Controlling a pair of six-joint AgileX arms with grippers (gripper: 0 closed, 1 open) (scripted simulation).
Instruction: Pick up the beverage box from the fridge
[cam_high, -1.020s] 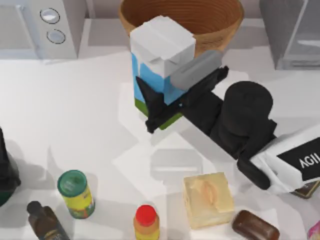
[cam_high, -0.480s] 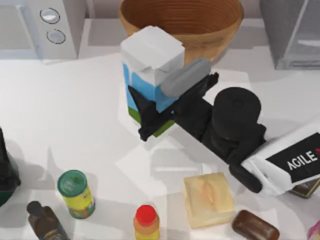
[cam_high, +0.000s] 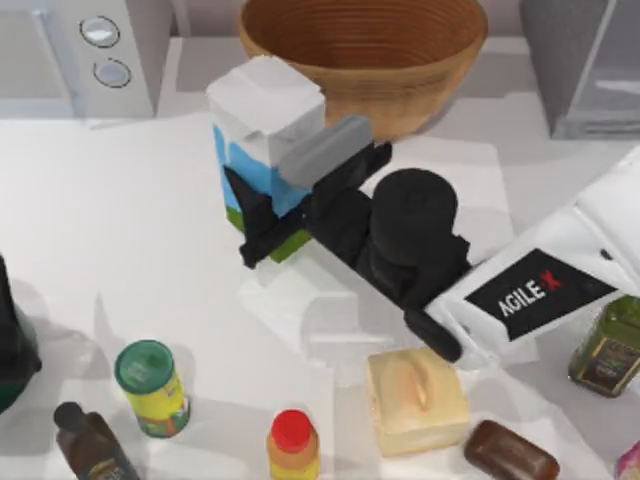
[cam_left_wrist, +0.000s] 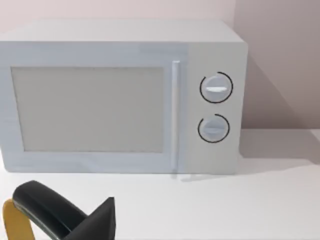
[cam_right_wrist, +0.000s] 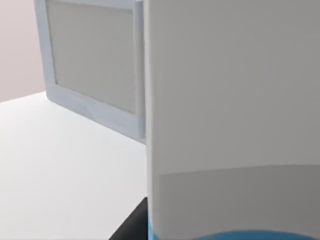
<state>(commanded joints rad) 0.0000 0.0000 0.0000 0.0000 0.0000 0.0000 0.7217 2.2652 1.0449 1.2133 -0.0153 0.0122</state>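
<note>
Two fingers of the right gripper (cam_high: 285, 205) are closed against the carton (cam_high: 262, 150), one on each side, holding it over the table (cam_high: 120, 220) in front of the bowl (cam_high: 365, 45). The microwave (cam_high: 80, 55) sits far left, the fridge (cam_high: 585, 65) far right. The left arm (cam_high: 12, 345) is parked at the left edge.

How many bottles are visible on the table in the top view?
3: a dark bottle at the front left, a red-capped bottle at the front middle, and an olive-green bottle at the right edge. Others may be hidden under the right arm.
</note>
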